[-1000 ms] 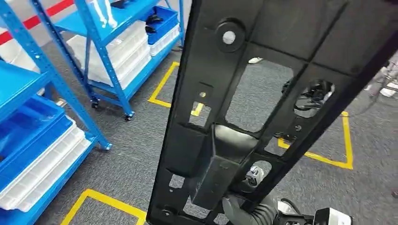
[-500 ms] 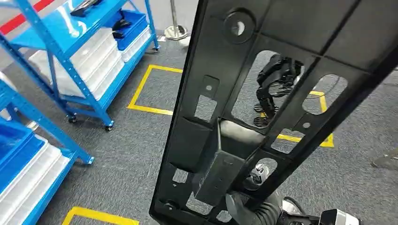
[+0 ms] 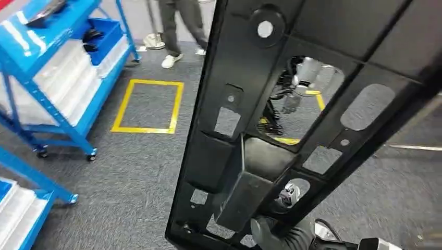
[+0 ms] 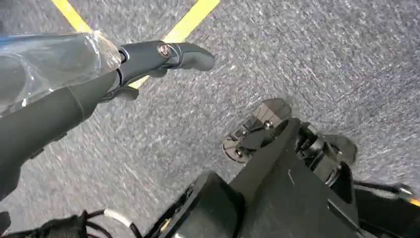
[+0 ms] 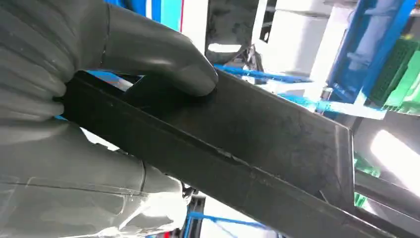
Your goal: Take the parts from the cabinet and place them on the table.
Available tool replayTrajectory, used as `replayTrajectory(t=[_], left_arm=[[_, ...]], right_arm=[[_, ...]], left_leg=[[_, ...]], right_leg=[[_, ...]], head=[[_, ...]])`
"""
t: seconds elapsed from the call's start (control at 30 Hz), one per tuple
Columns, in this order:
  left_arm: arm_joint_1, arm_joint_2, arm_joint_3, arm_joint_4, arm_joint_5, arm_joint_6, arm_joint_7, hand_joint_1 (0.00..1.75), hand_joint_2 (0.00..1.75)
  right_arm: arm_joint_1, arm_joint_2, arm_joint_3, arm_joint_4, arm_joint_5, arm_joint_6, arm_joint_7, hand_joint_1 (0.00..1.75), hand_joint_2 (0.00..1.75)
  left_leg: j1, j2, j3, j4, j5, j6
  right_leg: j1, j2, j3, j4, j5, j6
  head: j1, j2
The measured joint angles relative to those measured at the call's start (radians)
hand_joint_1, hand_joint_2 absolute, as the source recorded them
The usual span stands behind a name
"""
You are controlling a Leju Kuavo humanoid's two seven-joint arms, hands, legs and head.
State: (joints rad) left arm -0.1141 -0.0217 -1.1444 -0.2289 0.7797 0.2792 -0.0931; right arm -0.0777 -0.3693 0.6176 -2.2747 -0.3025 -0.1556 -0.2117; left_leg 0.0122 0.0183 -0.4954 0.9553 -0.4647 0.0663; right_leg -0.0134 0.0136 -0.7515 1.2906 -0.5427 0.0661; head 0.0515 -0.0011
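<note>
A long black plastic panel (image 3: 292, 104) with several cut-outs stands tilted close in front of me and covers much of the head view. My right hand (image 3: 276, 234) grips it near its lower end. In the right wrist view the thumb (image 5: 163, 59) presses on the panel's (image 5: 257, 139) flat face, and the rest of that hand (image 5: 74, 99) wraps its edge. My left hand (image 4: 99, 74) hangs over the grey carpet with its fingers stretched out and holds nothing.
Blue shelf racks (image 3: 57, 67) with white bins stand at the left. A yellow taped square (image 3: 148, 107) marks the carpet. A person's legs (image 3: 177, 31) are at the top. Dark equipment (image 3: 299, 83) shows through the panel's opening.
The whole view has swung: the racks and the yellow square have slid left and a person's legs have come in. The panel stays in my right hand's grip.
</note>
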Motion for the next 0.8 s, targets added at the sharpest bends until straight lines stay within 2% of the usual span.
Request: replayTrajectory(t=[0.03, 0.07, 0.1, 0.13, 0.17, 0.2, 0.3, 0.33, 0.37, 0.4, 0.43, 0.47, 0.5, 0.53, 0.57, 0.6, 0.63, 0.67, 0.7, 0.73, 0.8], left_arm=[[0.000, -0.001, 0.000, 0.000, 0.000, 0.000, 0.000, 0.00, 1.75], [-0.001, -0.002, 0.000, 0.000, 0.000, -0.001, 0.002, 0.00, 1.75], [-0.001, -0.003, -0.001, 0.000, 0.000, -0.001, 0.004, 0.00, 1.75], [-0.002, -0.003, -0.002, 0.000, 0.000, -0.002, 0.009, 0.00, 1.75], [-0.002, -0.003, -0.002, 0.000, 0.000, -0.003, 0.012, 0.00, 1.75], [-0.002, -0.003, -0.003, 0.000, 0.000, -0.003, 0.013, 0.00, 1.75], [-0.004, -0.003, -0.003, 0.000, 0.002, -0.003, 0.026, 0.00, 1.75], [-0.005, -0.003, -0.003, 0.001, 0.002, -0.003, 0.032, 0.00, 1.75], [-0.005, -0.002, -0.003, 0.001, 0.002, -0.004, 0.035, 0.00, 1.75], [-0.005, -0.002, -0.003, 0.001, 0.003, -0.004, 0.040, 0.00, 1.75], [-0.009, -0.002, -0.003, 0.001, 0.008, -0.004, 0.042, 0.00, 1.75], [-0.014, -0.001, -0.002, 0.001, 0.011, -0.004, 0.043, 0.00, 1.75], [-0.020, -0.002, -0.002, 0.001, 0.012, -0.004, 0.043, 0.00, 1.75], [-0.020, -0.002, -0.002, 0.001, 0.013, -0.004, 0.043, 0.00, 1.75], [-0.020, -0.003, -0.002, 0.001, 0.013, -0.004, 0.043, 0.00, 1.75], [-0.019, -0.004, -0.002, 0.001, 0.013, -0.005, 0.044, 0.00, 1.75], [-0.015, -0.006, -0.003, 0.001, 0.013, -0.006, 0.046, 0.00, 1.75], [-0.009, -0.006, -0.003, 0.001, 0.011, -0.010, 0.047, 0.00, 1.75], [-0.005, -0.008, -0.004, 0.001, 0.009, -0.013, 0.047, 0.00, 1.75], [-0.008, -0.010, -0.004, 0.001, 0.010, -0.012, 0.047, 0.00, 1.75], [-0.009, -0.015, -0.004, 0.001, 0.011, -0.007, 0.039, 0.00, 1.75]], right_arm=[[0.000, 0.000, 0.000, 0.000, 0.001, -0.002, 0.006, 1.75, 1.75], [0.000, -0.001, 0.000, -0.001, 0.005, -0.005, 0.013, 1.75, 1.75], [-0.001, -0.002, -0.001, -0.003, 0.009, -0.006, 0.018, 1.75, 1.75], [-0.001, -0.003, -0.001, -0.007, 0.011, -0.010, 0.022, 1.75, 1.75], [-0.004, -0.003, -0.001, -0.012, 0.016, -0.013, 0.028, 1.75, 1.75], [-0.008, -0.003, -0.001, -0.015, 0.019, -0.016, 0.035, 1.75, 1.75], [-0.008, -0.006, -0.001, -0.029, 0.021, -0.030, 0.055, 1.75, 1.75], [-0.008, -0.009, -0.001, -0.035, 0.024, -0.035, 0.063, 1.75, 1.75], [-0.010, -0.011, -0.001, -0.040, 0.030, -0.042, 0.071, 1.75, 1.75], [-0.014, -0.012, 0.000, -0.043, 0.032, -0.049, 0.081, 1.75, 1.75], [-0.014, -0.013, 0.000, -0.046, 0.035, -0.056, 0.090, 1.75, 1.75], [-0.013, -0.014, 0.000, -0.048, 0.037, -0.066, 0.096, 1.75, 1.75], [-0.013, -0.017, 0.001, -0.048, 0.037, -0.071, 0.100, 1.75, 1.75], [-0.013, -0.019, 0.001, -0.048, 0.034, -0.075, 0.103, 1.75, 1.75], [-0.012, -0.021, 0.001, -0.050, 0.029, -0.078, 0.103, 1.75, 1.75], [-0.012, -0.022, 0.001, -0.050, 0.027, -0.079, 0.103, 1.75, 1.75], [-0.012, -0.023, 0.001, -0.050, 0.021, -0.079, 0.101, 1.75, 1.75], [-0.012, -0.024, 0.002, -0.050, 0.018, -0.079, 0.098, 1.75, 1.75], [-0.014, -0.027, 0.002, -0.050, 0.014, -0.078, 0.096, 1.75, 1.75], [-0.013, -0.029, 0.002, -0.051, 0.008, -0.077, 0.092, 1.75, 1.75], [-0.009, -0.034, 0.002, -0.051, -0.006, -0.075, 0.082, 1.75, 1.75]], left_leg=[[0.000, 0.012, 0.000, 0.000, -0.001, -0.001], [0.000, 0.024, 0.002, 0.000, -0.003, -0.002], [0.000, 0.033, 0.005, 0.000, -0.005, -0.004], [0.000, 0.041, 0.009, 0.000, -0.008, -0.007], [-0.005, 0.048, 0.012, 0.000, -0.012, -0.012], [-0.013, 0.053, 0.011, 0.003, -0.017, -0.019], [-0.015, 0.080, 0.020, -0.006, -0.019, -0.032], [-0.010, 0.068, 0.019, 0.000, -0.027, -0.040], [-0.008, 0.024, 0.010, 0.030, -0.049, -0.044], [-0.007, 0.002, -0.019, 0.094, -0.087, -0.045], [-0.007, -0.007, -0.057, 0.178, -0.128, -0.046], [-0.009, -0.010, -0.099, 0.270, -0.165, -0.048], [-0.010, -0.011, -0.123, 0.327, -0.178, -0.049], [-0.009, -0.011, -0.124, 0.331, -0.166, -0.050], [-0.007, -0.011, -0.105, 0.290, -0.133, -0.050], [-0.005, -0.015, -0.072, 0.216, -0.088, -0.049], [0.000, -0.033, -0.034, 0.127, -0.040, -0.047], [0.006, -0.081, -0.009, 0.054, -0.005, -0.046], [0.006, -0.104, -0.001, 0.018, -0.010, -0.044], [0.007, -0.098, -0.005, 0.018, -0.015, -0.037], [-0.003, -0.083, -0.006, 0.017, -0.011, -0.026]], right_leg=[[-0.001, -0.001, 0.003, -0.007, 0.013, 0.001], [-0.002, -0.005, 0.035, -0.065, 0.048, 0.001], [-0.003, -0.016, 0.086, -0.157, 0.089, 0.000], [-0.002, -0.042, 0.141, -0.251, 0.124, -0.003], [0.004, -0.090, 0.175, -0.315, 0.120, -0.005], [0.012, -0.078, 0.175, -0.320, 0.122, -0.019], [0.016, -0.051, 0.168, -0.321, 0.121, -0.033], [0.005, -0.043, 0.171, -0.328, 0.126, -0.042], [0.005, -0.035, 0.171, -0.328, 0.127, -0.044], [0.004, -0.028, 0.170, -0.328, 0.127, -0.052], [0.006, -0.019, 0.170, -0.328, 0.128, -0.055], [0.006, -0.006, 0.169, -0.327, 0.128, -0.056], [0.007, 0.004, 0.169, -0.327, 0.128, -0.057], [0.007, 0.016, 0.171, -0.327, 0.129, -0.057], [0.006, 0.031, 0.172, -0.327, 0.129, -0.056], [0.005, 0.045, 0.174, -0.326, 0.129, -0.055], [0.005, 0.059, 0.177, -0.326, 0.130, -0.054], [0.005, 0.069, 0.173, -0.326, 0.131, -0.050], [0.013, 0.084, 0.165, -0.316, 0.132, -0.042], [0.009, 0.094, 0.156, -0.319, 0.140, -0.035], [0.003, 0.111, 0.151, -0.324, 0.147, -0.022]], head=[[0.000, 0.000], [0.000, 0.000], [0.000, 0.000], [0.000, 0.000], [0.000, 0.000], [-0.002, 0.000], [-0.002, 0.000], [-0.002, 0.000], [-0.003, 0.000], [-0.003, 0.000], [-0.003, 0.000], [-0.003, 0.000], [-0.003, 0.000], [-0.003, 0.000], [-0.003, 0.000], [-0.003, 0.000], [-0.003, 0.000], [-0.003, 0.000], [-0.005, 0.000], [-0.002, 0.000], [-0.003, 0.000]])
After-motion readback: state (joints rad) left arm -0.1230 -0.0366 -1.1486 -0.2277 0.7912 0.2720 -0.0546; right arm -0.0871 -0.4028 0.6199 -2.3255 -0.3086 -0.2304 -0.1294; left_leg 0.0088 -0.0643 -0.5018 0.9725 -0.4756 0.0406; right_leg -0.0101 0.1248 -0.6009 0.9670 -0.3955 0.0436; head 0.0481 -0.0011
